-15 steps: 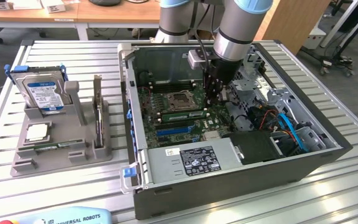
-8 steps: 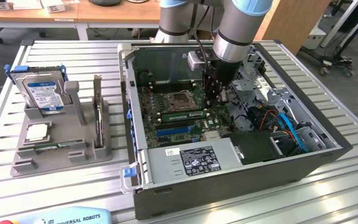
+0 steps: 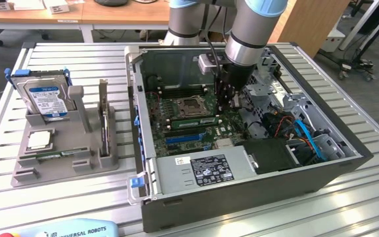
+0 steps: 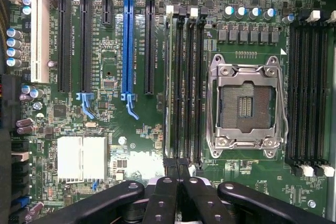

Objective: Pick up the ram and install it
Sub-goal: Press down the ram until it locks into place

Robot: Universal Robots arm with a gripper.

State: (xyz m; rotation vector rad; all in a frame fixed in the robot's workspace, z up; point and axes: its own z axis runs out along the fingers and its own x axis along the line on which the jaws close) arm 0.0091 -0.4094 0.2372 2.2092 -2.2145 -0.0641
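The ram [image 3: 195, 120] is a thin green stick lying along a memory slot beside the open processor socket [image 3: 191, 104] on the motherboard, inside the open computer case [image 3: 242, 197]. In the wrist view the ram [image 4: 169, 82] shows edge-on in the slot farthest from the processor socket [image 4: 247, 106]. My gripper [image 3: 228, 111] reaches down into the case at the stick's end toward the exterior view's right. Its black fingers [image 4: 164, 195] are shut together, and the gripper [image 4: 177, 174] sits over that end of the slot. Whether the tips touch the ram I cannot tell.
A grey holder [image 3: 64, 163] on the table at the exterior view's left carries a silver hard drive [image 3: 45, 96], a square processor chip [image 3: 39, 139] and another green stick [image 3: 59, 154]. Drive cages and blue cables [image 3: 308, 136] crowd the case beside my arm.
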